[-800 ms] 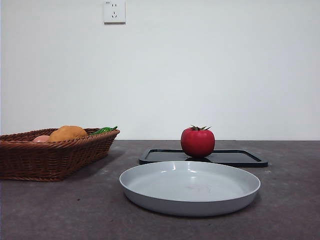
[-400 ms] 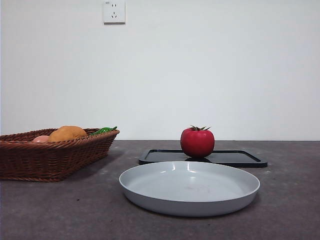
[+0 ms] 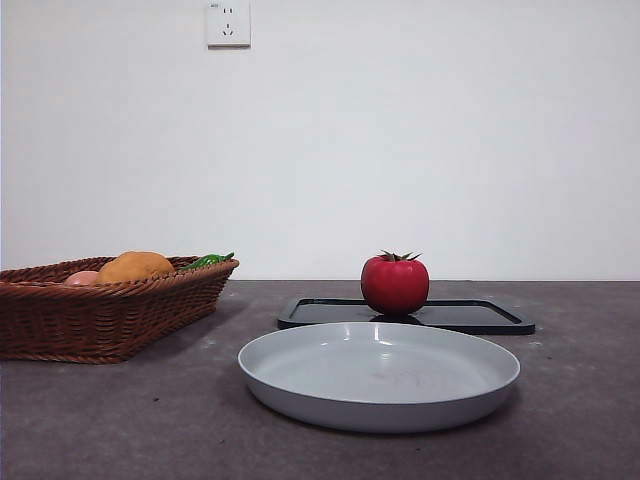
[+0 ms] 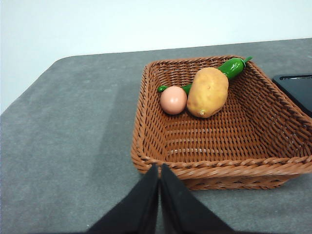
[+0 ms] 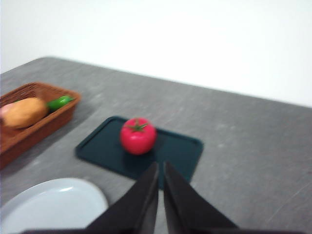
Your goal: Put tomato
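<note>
A glossy red tomato [image 3: 395,284] with a green stem stands upright on a flat black tray [image 3: 470,316] behind the grey plate [image 3: 380,375]. The right wrist view shows the same tomato [image 5: 138,136] on the tray [image 5: 175,153]; my right gripper [image 5: 160,168] hovers above and short of it, jaws shut, holding nothing. My left gripper [image 4: 159,169] hangs shut and bare just outside the near rim of the wicker basket [image 4: 146,122]. Neither gripper shows in the front view.
The brown basket [image 3: 60,320] at the left holds a potato [image 4: 208,91], a pale pink round item [image 4: 173,100] and a green pepper [image 4: 231,67]. The grey plate [image 5: 48,204] lies in front of the tray. A wall socket [image 3: 228,22] sits high on the white wall.
</note>
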{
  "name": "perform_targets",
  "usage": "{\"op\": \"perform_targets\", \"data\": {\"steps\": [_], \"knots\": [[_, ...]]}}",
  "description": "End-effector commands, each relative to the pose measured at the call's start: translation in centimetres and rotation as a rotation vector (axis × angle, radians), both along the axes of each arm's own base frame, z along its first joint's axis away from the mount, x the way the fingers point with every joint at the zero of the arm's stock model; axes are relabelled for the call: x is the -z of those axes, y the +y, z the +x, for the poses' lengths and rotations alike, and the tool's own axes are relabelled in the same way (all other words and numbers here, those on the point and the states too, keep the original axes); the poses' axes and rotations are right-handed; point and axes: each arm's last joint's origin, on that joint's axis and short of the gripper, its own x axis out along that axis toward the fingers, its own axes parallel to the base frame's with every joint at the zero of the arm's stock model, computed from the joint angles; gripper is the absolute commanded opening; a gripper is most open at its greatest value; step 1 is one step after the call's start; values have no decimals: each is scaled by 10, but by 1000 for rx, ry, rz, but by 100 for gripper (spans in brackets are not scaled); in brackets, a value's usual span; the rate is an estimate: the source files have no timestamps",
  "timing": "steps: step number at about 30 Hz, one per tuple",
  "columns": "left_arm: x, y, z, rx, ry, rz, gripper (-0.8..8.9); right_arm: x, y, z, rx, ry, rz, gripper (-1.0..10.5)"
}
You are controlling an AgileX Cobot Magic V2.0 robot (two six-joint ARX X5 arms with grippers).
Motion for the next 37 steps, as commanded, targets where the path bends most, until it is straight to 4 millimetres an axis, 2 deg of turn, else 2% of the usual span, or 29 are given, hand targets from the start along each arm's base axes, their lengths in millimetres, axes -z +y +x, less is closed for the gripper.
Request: {"op": "perform_targets", "data": {"steps": [1,8,14,21,30,37], "knots": [[8,0,1,0,27,-3,7,23,-3,1,43,-76,15,8],[8,0,1,0,27,-3,7,72,-7,0,158,-174,16,8],[8,0,1,0,27,-3,7,106,-10,2,256,-133,13,8],[8,0,1,-1,27,-3,7,138,-10,4,264,-90,26,8],[8,0,1,0,27,-3,7,151,-10,3,267,3,29,8],[8,0,1,0,27,-3,7,151,-10,4,267,-1,56,8]]}}
